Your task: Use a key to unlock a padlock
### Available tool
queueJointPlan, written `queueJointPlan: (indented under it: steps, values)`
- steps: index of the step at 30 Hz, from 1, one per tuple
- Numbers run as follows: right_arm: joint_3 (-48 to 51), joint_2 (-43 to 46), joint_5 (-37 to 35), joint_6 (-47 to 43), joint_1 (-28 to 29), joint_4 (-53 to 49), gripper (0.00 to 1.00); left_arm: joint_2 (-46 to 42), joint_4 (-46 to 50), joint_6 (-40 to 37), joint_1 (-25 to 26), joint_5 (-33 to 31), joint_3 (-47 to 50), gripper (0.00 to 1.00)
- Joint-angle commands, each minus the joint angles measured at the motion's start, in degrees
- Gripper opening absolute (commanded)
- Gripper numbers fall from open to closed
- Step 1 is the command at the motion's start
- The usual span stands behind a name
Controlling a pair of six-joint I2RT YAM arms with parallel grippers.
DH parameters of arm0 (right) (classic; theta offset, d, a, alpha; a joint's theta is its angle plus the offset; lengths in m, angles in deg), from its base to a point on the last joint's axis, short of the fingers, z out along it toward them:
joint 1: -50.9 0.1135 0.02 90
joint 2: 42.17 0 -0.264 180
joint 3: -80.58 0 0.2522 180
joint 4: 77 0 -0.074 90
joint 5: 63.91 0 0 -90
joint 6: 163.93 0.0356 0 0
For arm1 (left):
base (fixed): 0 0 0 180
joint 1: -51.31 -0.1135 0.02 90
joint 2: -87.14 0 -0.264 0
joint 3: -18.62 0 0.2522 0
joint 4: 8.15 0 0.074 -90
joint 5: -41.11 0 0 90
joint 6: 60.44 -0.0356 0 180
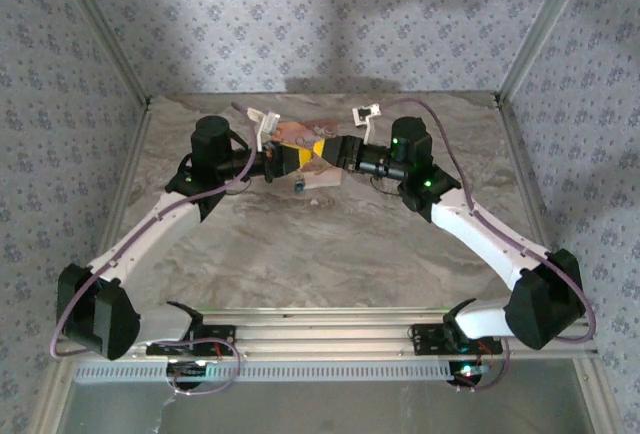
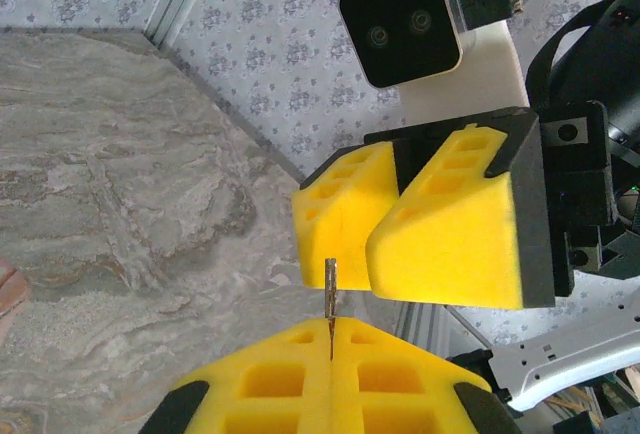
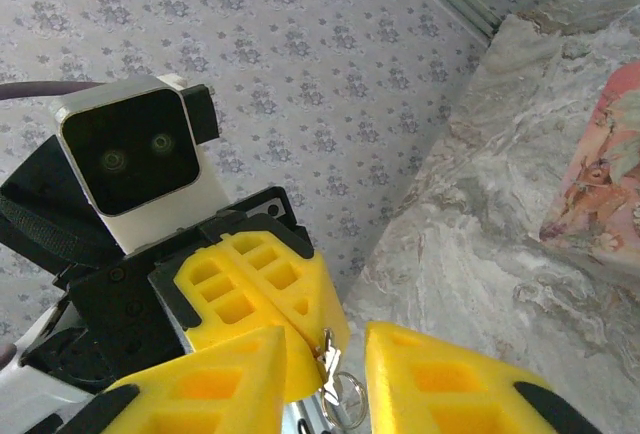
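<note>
Handing over the thin metal key (image 2: 330, 299) seems the step now: the left gripper (image 2: 330, 332), lower centre, clenches it, while the right gripper (image 2: 358, 254) has its jaws apart just at the free end. The tiny blue square padlock (image 1: 299, 187) lies mid-frame on the marbled grey table (image 1: 330, 254). Next, the right jaws must close squarely.

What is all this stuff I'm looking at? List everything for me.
table: one, grey marbled, fenced by patterned walls
pouch: one, pink-orange print, far middle of the table
padlock: one, tiny, blue, on the table beside the pouch
key: one, silver, pinched in the left gripper
left gripper: one, yellow fingers, shut on the key
right gripper: one, yellow fingers, open, facing the left gripper's tip
</note>
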Motion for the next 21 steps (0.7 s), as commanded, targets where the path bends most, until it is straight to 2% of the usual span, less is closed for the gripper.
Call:
queueJointPlan:
  steps: [1, 7, 13, 16, 21]
  values:
    - [-1.6, -0.2, 1.1, 0.2, 0.6, 1.5, 0.21, -1.7, -0.5, -0.1, -0.4, 1.5, 0.4, 0.0]
    - [-1.5, -0.5, 0.9, 0.1, 0.5, 1.5, 0.22, -1.7, -0.7, 0.0, -0.4, 2.1, 0.4, 0.0]
    - [-1.4, -0.9, 1.5, 0.2, 0.6, 2.3, 0.11, -1.7, -0.8, 0.3, -0.4, 2.9, 0.5, 0.0]
    - [-1.2, -1.2, 2.3, 0.2, 0.5, 2.9, 0.0, -1.7, -0.8, 0.3, -0.3, 3.0, 0.6, 0.0]
    - [-1.0, -0.9, 2.3, -0.1, 0.5, 2.5, 0.0, -1.8, -0.3, 0.1, -0.4, 2.0, 0.6, 0.0]
